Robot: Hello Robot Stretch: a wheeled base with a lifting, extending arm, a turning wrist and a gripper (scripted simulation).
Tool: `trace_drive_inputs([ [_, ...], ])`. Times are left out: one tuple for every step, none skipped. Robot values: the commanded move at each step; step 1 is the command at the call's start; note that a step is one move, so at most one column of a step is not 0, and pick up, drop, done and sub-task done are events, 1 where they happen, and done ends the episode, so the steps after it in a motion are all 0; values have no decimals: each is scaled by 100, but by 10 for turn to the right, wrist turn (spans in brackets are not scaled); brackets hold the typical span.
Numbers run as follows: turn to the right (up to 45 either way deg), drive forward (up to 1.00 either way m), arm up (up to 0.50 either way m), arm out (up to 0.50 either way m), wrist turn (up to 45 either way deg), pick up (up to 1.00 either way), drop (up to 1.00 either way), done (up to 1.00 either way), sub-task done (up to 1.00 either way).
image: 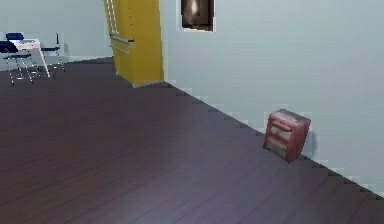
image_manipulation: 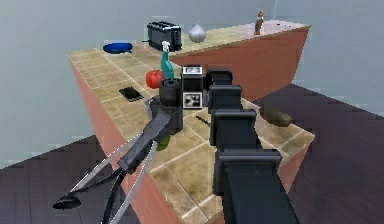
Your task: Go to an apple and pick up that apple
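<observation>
A small red apple [image_manipulation: 153, 78] sits on the tiled top of a brick-red counter [image_manipulation: 100, 75], beside a teal spray bottle [image_manipulation: 166, 62]. The dark arm [image_manipulation: 240, 140] reaches out over the counter top from the bottom edge. The gripper's body lies just below the apple in the arm side view. Its two thin fingers [image_manipulation: 125, 160] slant down and left past the counter's edge. The gripper [image_manipulation: 90, 207] ends over dark floor and holds nothing. A small green thing [image_manipulation: 163, 141] lies on the tiles by the base of the fingers.
On the counter stand a black toaster [image_manipulation: 163, 33], a blue dish [image_manipulation: 118, 46], a silver round thing [image_manipulation: 197, 33], a small statue [image_manipulation: 260, 20], a flat dark slab [image_manipulation: 130, 94] and a dark lump [image_manipulation: 276, 117]. Ahead lie open dark wood floor, a yellow cabinet [image: 138, 40], a reddish box [image: 286, 134] by the wall, and a table with blue chairs [image: 25, 52].
</observation>
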Motion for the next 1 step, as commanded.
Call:
trace_drive_inputs([
  [0,0,0,0,450,0,0,0,0],
])
